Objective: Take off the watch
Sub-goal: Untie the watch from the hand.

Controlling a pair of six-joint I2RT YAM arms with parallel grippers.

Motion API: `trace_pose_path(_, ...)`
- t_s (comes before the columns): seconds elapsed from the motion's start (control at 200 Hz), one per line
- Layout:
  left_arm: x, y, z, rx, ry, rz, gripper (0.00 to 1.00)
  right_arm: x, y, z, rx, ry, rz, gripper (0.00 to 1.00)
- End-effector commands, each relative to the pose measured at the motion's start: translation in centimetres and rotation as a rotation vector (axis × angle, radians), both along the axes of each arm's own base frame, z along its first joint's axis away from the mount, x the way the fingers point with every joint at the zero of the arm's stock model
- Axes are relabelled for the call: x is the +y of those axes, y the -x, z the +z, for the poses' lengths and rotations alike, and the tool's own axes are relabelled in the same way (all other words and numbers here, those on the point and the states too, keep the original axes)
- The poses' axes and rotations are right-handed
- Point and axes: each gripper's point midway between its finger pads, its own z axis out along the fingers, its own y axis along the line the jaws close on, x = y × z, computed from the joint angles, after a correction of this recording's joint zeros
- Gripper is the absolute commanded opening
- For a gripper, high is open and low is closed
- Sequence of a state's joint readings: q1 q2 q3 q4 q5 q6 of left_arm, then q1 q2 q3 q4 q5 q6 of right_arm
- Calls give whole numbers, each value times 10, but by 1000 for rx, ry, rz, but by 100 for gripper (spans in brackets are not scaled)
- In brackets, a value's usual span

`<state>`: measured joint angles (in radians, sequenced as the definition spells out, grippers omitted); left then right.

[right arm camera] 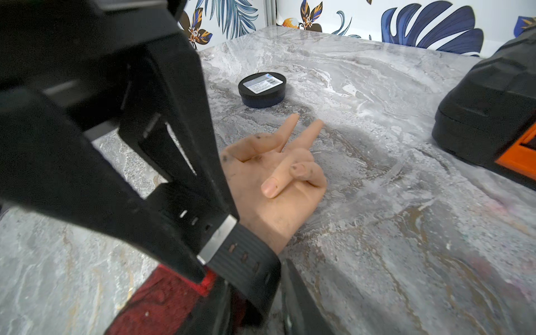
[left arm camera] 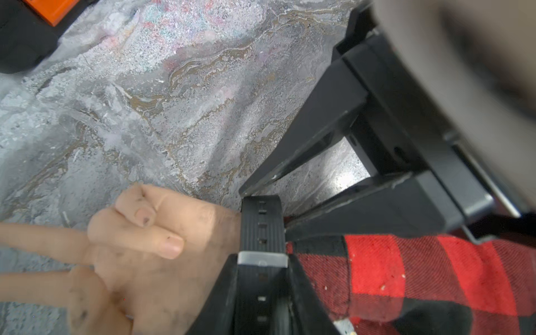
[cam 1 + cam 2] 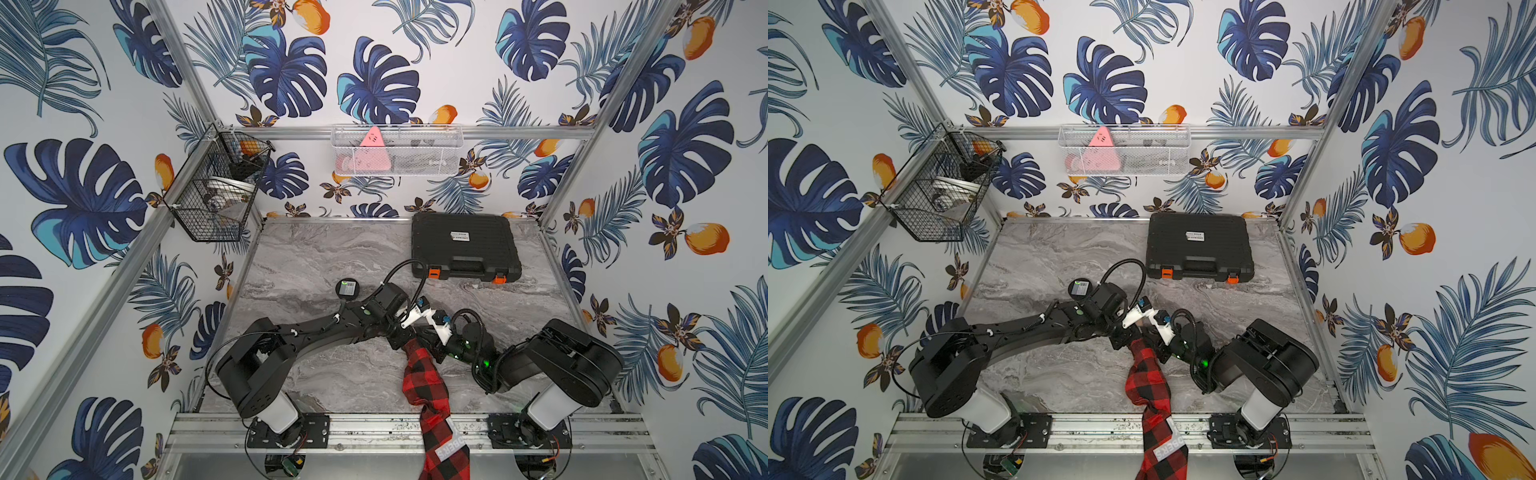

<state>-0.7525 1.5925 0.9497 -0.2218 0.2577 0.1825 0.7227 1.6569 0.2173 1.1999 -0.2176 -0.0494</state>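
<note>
While both top views bury the wrist under the two arms (image 3: pixel 316 328), the wrist views show the watch (image 2: pixel 262 229) strapped round a mannequin hand (image 2: pixel 162 246) lying on the grey marble counter (image 3: pixel 332 257). The left fingers (image 2: pixel 220 295) clamp its strap at the grey keeper (image 2: pixel 262 259); the right fingers (image 2: pixel 304 150) pinch the strap's edges. Leaf-print walls (image 3: pixel 374 62) enclose the counter. The dial is hidden.
</note>
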Motion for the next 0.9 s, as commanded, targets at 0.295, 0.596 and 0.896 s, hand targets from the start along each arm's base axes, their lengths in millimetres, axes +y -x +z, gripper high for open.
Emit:
trace_pose_path(0.295, 3, 9, 3, 15, 4, -14, 24, -4, -11, 16, -92, -21, -64, 5)
trace_pose_path(0.596, 25, 8, 7, -36, -35, 58, 24, -19, -19, 11, -89, 26, -161, 0)
trace_pose_path(0.896, 37, 7, 9, -56, -50, 118, 25, -32, -25, 3, -70, 68, -238, 0)
